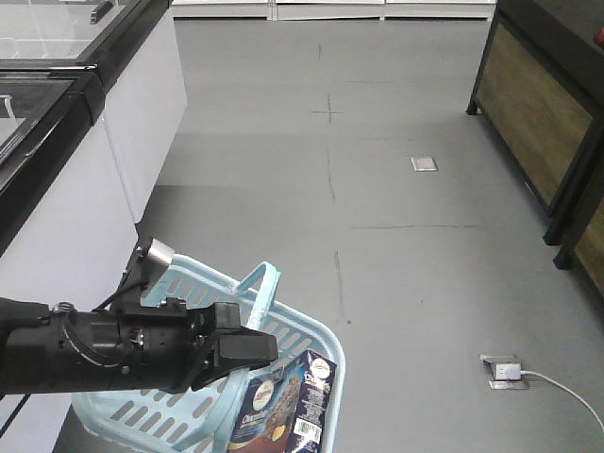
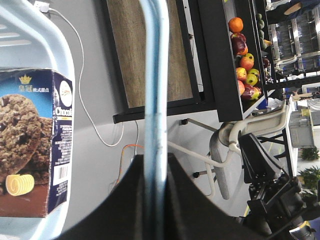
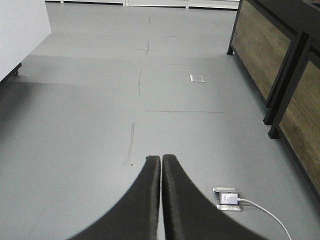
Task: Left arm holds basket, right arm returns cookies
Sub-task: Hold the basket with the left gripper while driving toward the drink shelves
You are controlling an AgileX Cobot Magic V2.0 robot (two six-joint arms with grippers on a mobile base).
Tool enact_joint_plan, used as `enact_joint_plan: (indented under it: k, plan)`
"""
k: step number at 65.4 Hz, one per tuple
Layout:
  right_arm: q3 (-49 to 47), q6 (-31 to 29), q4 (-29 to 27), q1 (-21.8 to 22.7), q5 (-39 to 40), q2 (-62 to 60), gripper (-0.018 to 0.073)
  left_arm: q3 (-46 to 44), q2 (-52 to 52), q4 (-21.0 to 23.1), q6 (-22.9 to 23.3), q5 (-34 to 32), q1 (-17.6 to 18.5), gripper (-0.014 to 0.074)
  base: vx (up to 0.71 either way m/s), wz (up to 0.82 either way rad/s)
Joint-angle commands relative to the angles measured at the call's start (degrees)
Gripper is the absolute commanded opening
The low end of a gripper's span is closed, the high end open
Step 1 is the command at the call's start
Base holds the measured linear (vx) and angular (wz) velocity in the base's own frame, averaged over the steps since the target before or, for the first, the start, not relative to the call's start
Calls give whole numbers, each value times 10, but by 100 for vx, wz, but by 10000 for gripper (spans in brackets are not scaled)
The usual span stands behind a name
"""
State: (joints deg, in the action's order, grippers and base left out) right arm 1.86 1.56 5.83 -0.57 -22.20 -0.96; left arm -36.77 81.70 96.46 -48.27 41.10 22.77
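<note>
At bottom centre, the cookie carton (image 1: 288, 406) in the blue basket (image 1: 316, 330) seems light and stiff, best taken by its narrow sides; left gripper (image 1: 247, 347) clamps the handle (image 1: 260, 283), right gripper (image 3: 161, 159) jaws are together, empty

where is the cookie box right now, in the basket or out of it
In. The cookie box stands tilted inside the pale blue basket, whose rim wraps around it.

Plastic, glossy card, matt black.
The basket (image 1: 307, 326) was pale blue plastic with a soft sheen; the cookies (image 1: 288, 401) came in glossy printed card. The left arm (image 1: 104, 354) looked matt black, its tab (image 1: 159, 251) bright metal. The floor (image 3: 90, 100) was smooth, dull grey; the shelf panel (image 3: 255, 50) showed wood grain.
</note>
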Motion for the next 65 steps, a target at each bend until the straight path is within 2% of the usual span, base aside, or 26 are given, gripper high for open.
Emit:
enact_joint_plan:
  k: [1,65]
  plan:
    - [-3,-6,4,-1,43,-3,-3,-16,-21,53,-8,28,2,-8,0,0]
    - [-3,-6,3,-1,43,-3,-3,-16,-21,52,-8,28,2,-8,6,-1]
